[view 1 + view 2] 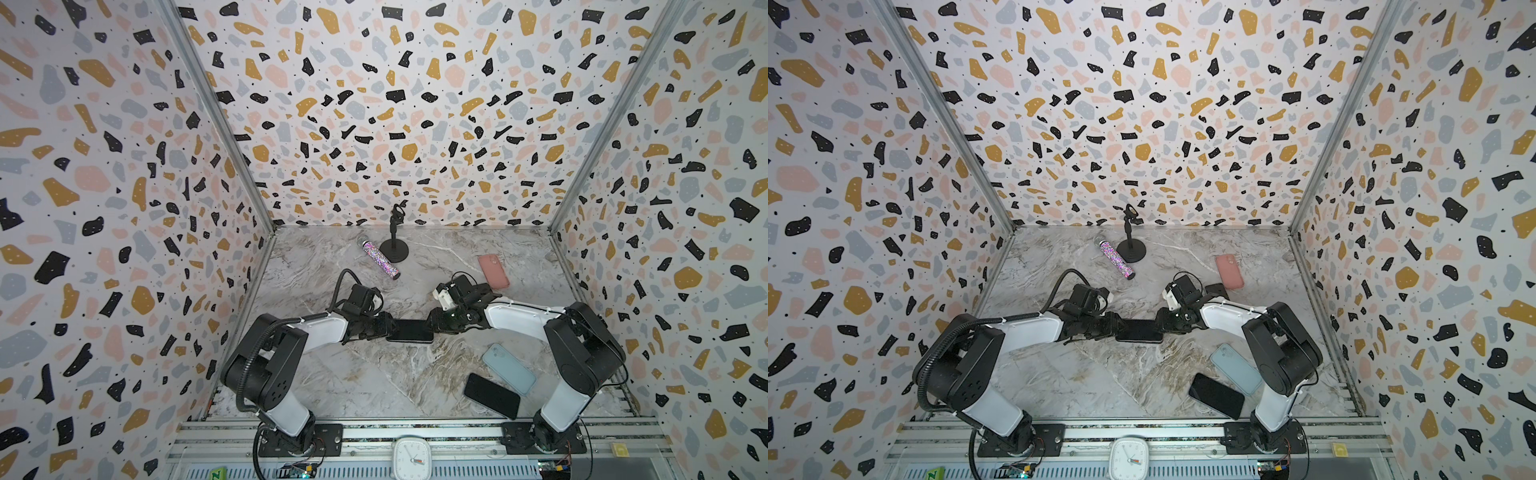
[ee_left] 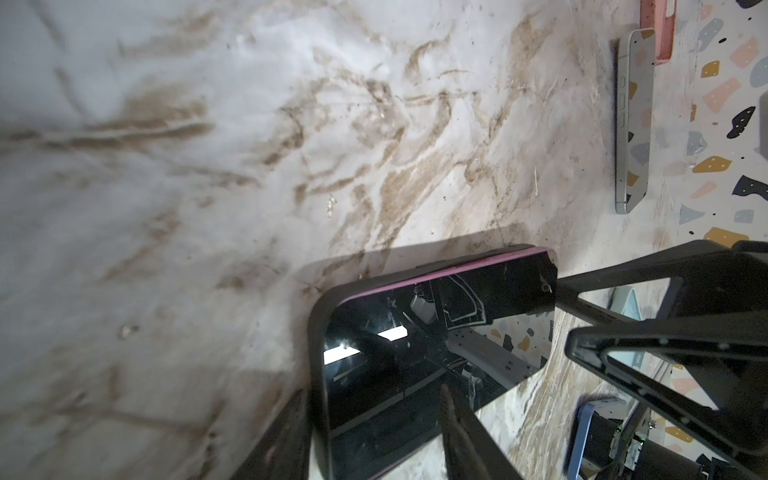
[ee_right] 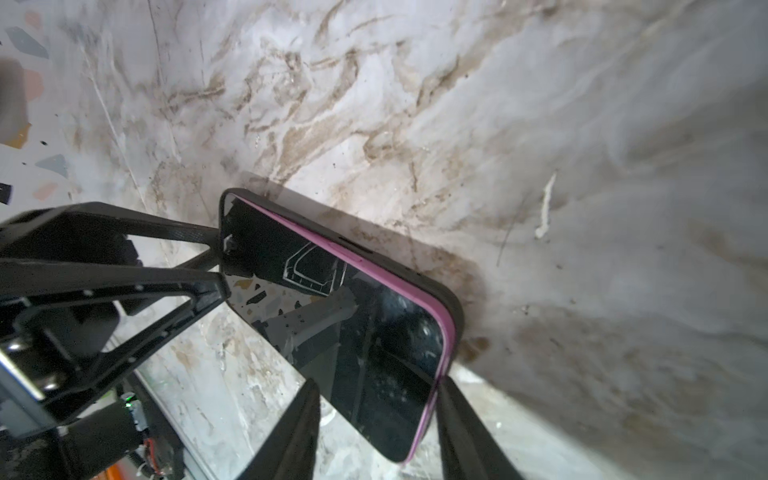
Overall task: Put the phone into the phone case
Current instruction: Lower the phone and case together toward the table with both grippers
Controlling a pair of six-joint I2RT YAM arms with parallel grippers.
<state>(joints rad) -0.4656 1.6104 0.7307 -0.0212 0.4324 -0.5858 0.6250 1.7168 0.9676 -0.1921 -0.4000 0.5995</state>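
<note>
Left gripper and right gripper flank the phone, pink edge showing above its case, long axis between them; I cannot tell if either clamps.

Glitter microphone lying beside black stand; white clock in front.

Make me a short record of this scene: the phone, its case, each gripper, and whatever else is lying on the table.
phone: screen up, pink edge, mid-table, between both grippers
case: black, around the phone's corner; pink edge exposed along one side
left gripper: at one end of the phone, grip unclear
right gripper: at the other end, grip unclear
elsewhere: pink case, light blue phone, black phone, glitter microphone, stand
</note>
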